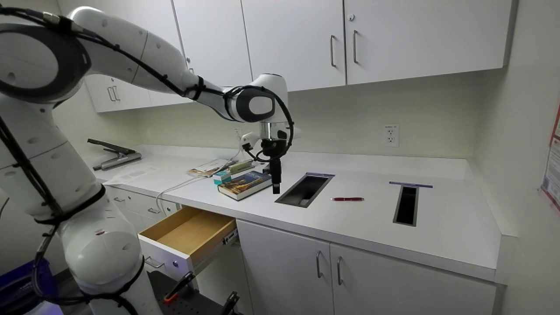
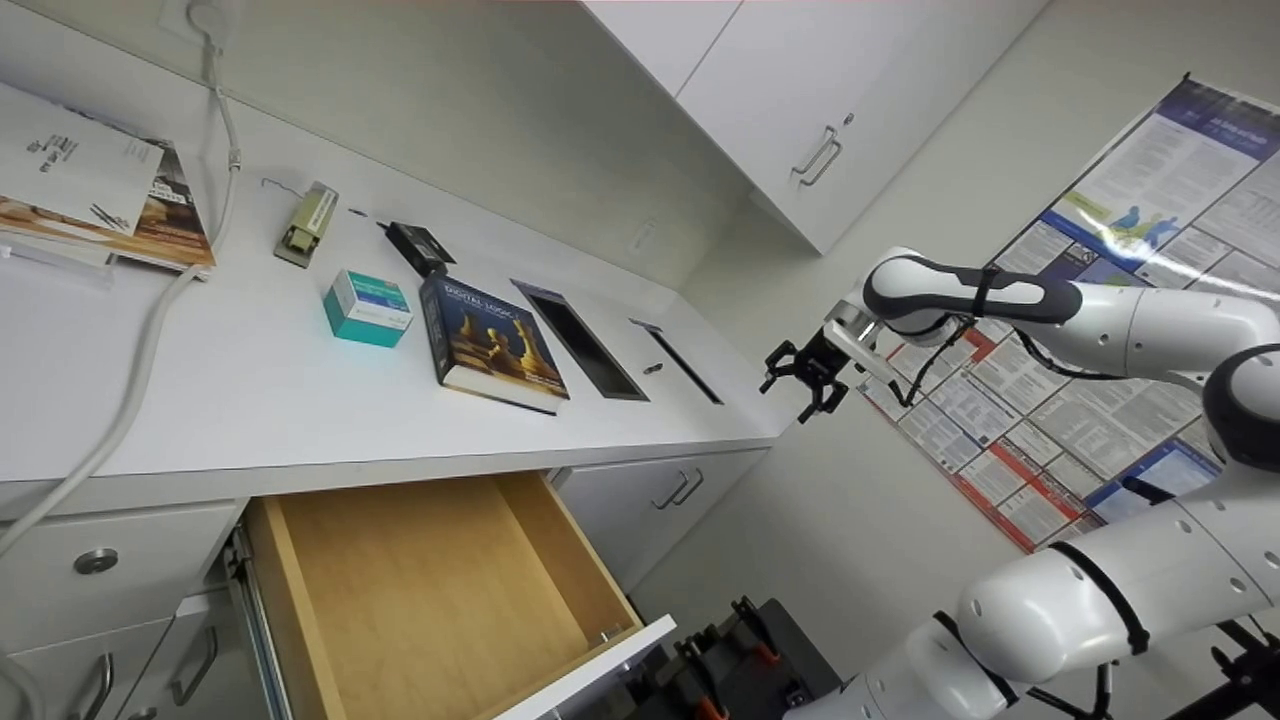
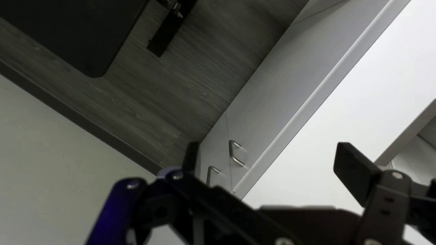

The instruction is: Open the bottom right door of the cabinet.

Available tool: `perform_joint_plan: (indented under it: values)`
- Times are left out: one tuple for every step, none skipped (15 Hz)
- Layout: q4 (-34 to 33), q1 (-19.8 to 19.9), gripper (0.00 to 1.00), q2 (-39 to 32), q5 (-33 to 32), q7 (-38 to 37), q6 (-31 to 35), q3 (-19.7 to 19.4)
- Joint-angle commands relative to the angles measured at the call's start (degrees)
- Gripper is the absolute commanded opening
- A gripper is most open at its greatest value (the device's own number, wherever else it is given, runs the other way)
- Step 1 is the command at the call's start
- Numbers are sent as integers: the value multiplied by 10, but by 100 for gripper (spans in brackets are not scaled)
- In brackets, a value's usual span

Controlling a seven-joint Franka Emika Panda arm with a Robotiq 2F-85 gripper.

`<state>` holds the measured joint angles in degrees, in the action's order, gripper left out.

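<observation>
The bottom right door (image 1: pixel 411 280) is flat, white and closed, with a silver bar handle (image 1: pixel 339 270) near its left edge. It also shows in an exterior view (image 2: pixel 712 480) and, partly hidden by a finger, in the wrist view (image 3: pixel 216 151). The cabinet (image 1: pixel 284 267) has a twin closed door left of it and a light-wood drawer (image 1: pixel 188 236) pulled out. My gripper (image 3: pixel 267 151) is open with nothing between its fingers. It hangs above countertop height, apart from both door handles, and shows in both exterior views (image 1: pixel 275 179) (image 2: pixel 787 398).
The white countertop (image 2: pixel 250 410) has two cut-outs (image 1: pixel 306 190) and holds a book (image 2: pixel 495 345), a teal-white box (image 2: pixel 368 308) and a red pen (image 1: pixel 348 199). White wall cabinets (image 1: pixel 293 39) hang above. A black platform with clamps (image 1: pixel 188 297) stands below the drawer. A postered wall (image 2: pixel 1100 300) bounds the right.
</observation>
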<state>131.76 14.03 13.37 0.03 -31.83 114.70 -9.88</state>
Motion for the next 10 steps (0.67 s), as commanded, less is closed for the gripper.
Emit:
perform_joint_plan:
  values:
    - [46,37,100,5,36,-11,61,-38]
    - [59,48,100,0,45,-11,82,-50]
    - [75,58,100,-9,58,-8,106,-64]
    - [90,67,100,-15,74,-8,130,-75]
    - [107,72,100,-28,97,-3,157,-87]
    - [123,76,100,-39,126,2,184,-97]
    - [138,77,100,-51,162,10,208,-106]
    - [150,73,100,-58,209,25,219,-113]
    - [127,79,100,-47,154,13,187,-102]
    - [134,80,100,-56,163,22,193,-106]
